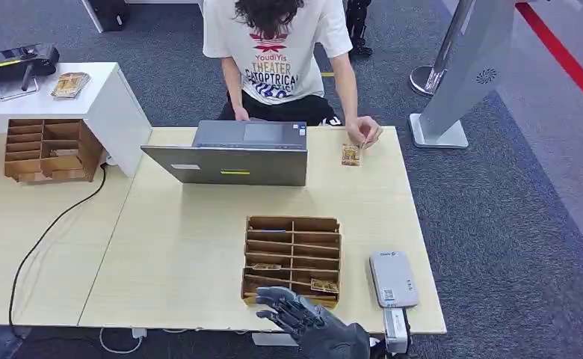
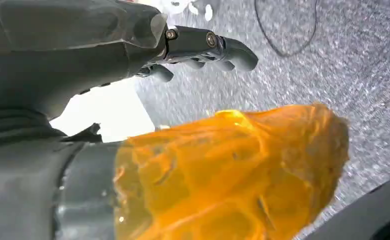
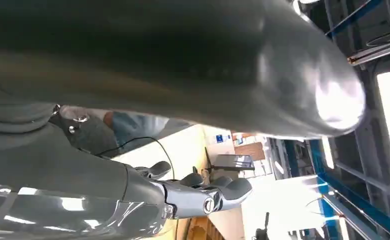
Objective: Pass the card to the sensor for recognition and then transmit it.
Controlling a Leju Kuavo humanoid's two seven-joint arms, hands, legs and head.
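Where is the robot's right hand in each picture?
Head view: the right hand is at the bottom middle, fingers spread, reaching over the table's near edge toward the wooden card box.
Left wrist view: not in it; that hand is the left one.
Right wrist view: it sits low in the picture, fingers apart, holding nothing.
Shared landmark: the pale wooden table, seen past the hand in the right wrist view.

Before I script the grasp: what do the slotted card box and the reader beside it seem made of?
The slotted card box looks like thin unfinished wood or board: matte brown, flat dividers. The reader looks like moulded plastic: smooth pale grey, rounded corners, matte finish.
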